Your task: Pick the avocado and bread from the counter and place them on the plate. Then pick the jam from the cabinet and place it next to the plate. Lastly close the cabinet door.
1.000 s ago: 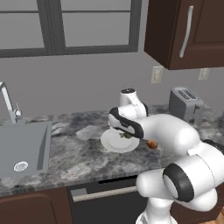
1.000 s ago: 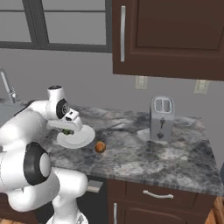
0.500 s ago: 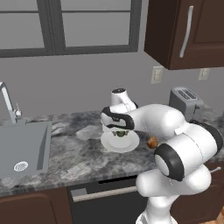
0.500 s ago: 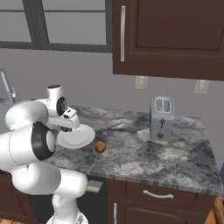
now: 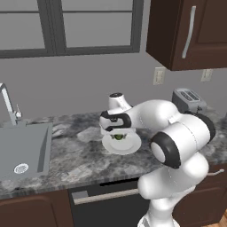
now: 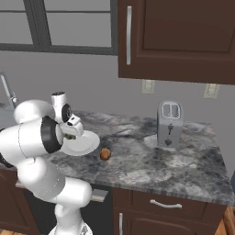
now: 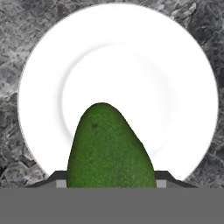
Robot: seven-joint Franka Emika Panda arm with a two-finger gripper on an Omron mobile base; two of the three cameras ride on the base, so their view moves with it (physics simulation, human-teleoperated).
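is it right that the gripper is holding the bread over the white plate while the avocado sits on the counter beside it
No, swapped. The hand view shows the gripper shut on the green avocado over the white plate; the right base view shows the bread on the counter beside it.

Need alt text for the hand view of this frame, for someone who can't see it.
A green avocado is held in the shut gripper, directly above the round white plate. The plate lies on the grey-and-white marbled counter, which shows around its rim.
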